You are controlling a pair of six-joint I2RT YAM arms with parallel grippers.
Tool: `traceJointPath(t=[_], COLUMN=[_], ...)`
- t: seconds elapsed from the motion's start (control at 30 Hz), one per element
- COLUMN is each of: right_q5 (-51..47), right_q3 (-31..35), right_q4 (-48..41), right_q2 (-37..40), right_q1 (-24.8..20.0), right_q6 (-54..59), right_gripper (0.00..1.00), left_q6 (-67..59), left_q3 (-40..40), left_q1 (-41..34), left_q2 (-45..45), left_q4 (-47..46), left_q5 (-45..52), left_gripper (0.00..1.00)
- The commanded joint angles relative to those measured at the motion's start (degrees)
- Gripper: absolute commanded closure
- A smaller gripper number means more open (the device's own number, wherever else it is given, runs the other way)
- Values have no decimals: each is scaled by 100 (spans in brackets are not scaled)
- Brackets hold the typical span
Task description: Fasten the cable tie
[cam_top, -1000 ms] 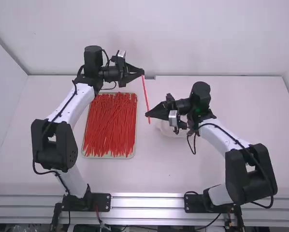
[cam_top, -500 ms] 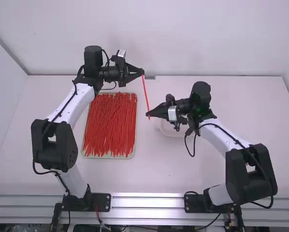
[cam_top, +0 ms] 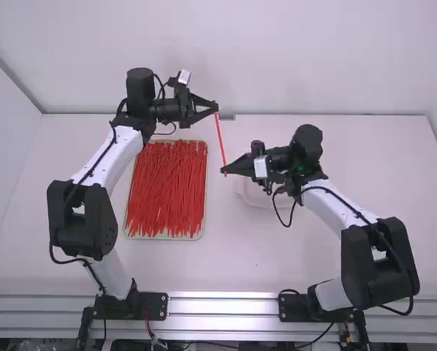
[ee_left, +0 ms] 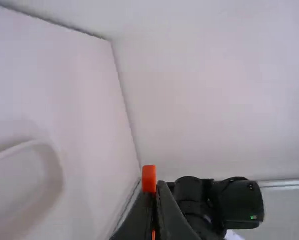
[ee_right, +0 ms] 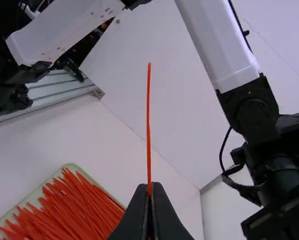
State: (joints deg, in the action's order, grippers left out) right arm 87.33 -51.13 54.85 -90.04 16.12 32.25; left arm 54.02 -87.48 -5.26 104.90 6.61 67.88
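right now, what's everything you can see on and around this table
table: one, white, under both arms
tray: one, pale, left of the table's middle
loose cable ties: many, red, heaped in the tray
held cable tie: one, red, straight, in the air just right of the tray's far corner
container: one, pale and rounded, on the table right of the tray
left hand: one, black, shut on the held cable tie's far end
right hand: one, black, shut on the held cable tie's near end
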Motion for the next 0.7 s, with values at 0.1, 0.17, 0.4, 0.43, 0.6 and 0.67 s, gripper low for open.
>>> traceJointPath(t=[0.1,0.17,0.4,0.43,0.6,0.67], right_q5=[-730,-1182,-2347,-2441,-2459,-2465], right_q3=[42,42,44,44,44,44], right_q4=[1056,1331,1679,1674,1676,1674], right_q2=[-31,-31,-31,-31,-31,-31], right_q1=[90,125,337,350,343,343], right_q6=[-2973,-3687,-6127,-6476,-7499,-7914], right_gripper=[100,100,100,100,100,100], left_q6=[-960,-1239,-2435,-2778,-4037,-4627], left_q3=[-133,-133,-133,-133,-133,-133], left_q1=[48,17,4,7,0,2], left_q2=[11,11,11,11,11,11], left_q4=[496,678,1401,1534,1709,1705], left_q5=[24,17,81,243,885,1064], left_gripper=[98,98,98,98,98,98])
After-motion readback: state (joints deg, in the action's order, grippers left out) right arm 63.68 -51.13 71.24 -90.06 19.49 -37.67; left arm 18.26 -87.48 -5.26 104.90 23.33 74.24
